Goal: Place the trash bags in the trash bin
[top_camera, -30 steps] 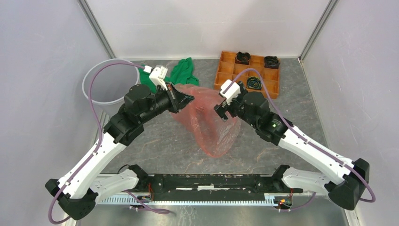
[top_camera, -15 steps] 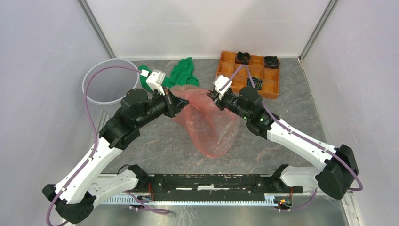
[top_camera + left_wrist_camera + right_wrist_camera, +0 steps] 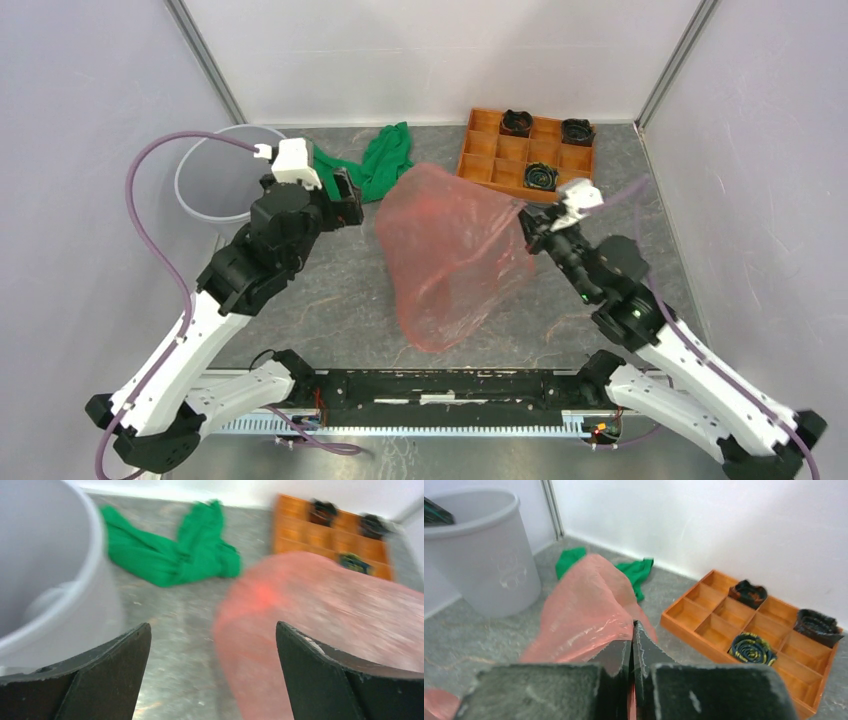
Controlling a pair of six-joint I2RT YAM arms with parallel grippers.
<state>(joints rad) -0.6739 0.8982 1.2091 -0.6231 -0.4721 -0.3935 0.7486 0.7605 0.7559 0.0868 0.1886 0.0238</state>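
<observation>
Pinching thin red-orange plastic bag [image 3: 450,255] in right gripper [image 3: 527,222], above middle of table [image 3: 330,295]. Spread wide at left gripper [image 3: 346,197], by round grey plastic bin [image 3: 479,565].

1 ea: bag [image 3: 450,250], bin [image 3: 205,195], cloth [image 3: 385,160], tray [image 3: 488,150]

You have a mottled grey stone-patterned tabletop [image 3: 330,300] in front of you, closed in by plain white wall panels [image 3: 440,55] far, left and right. Slim grey metal posts [image 3: 205,60] stand at both far corners, under even light.
</observation>
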